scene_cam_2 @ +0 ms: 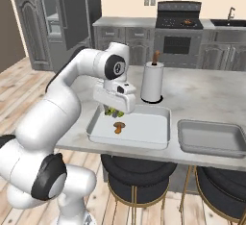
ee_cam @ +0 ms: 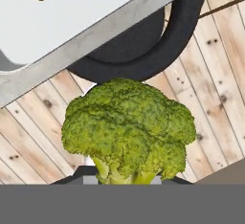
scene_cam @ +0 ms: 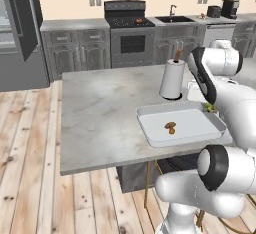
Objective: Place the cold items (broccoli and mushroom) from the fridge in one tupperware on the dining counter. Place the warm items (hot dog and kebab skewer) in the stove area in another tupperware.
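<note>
Counter (scene_cam_2: 202,94) tupperware (scene_cam_2: 158,140) holds mushroom (scene_cam_2: 118,127); fingers clamp broccoli (ee_cam: 129,129) near it; warm items remain.

Even, bright rendered light, soft faint shadows, no glare, slightly coarse resolution.

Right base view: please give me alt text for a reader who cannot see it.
The gripper holds a broccoli at the left edge of a white tupperware on the dining counter, with a mushroom already lying inside it. A second, grey tupperware sits to the right, and a paper towel roll stands behind.
</note>
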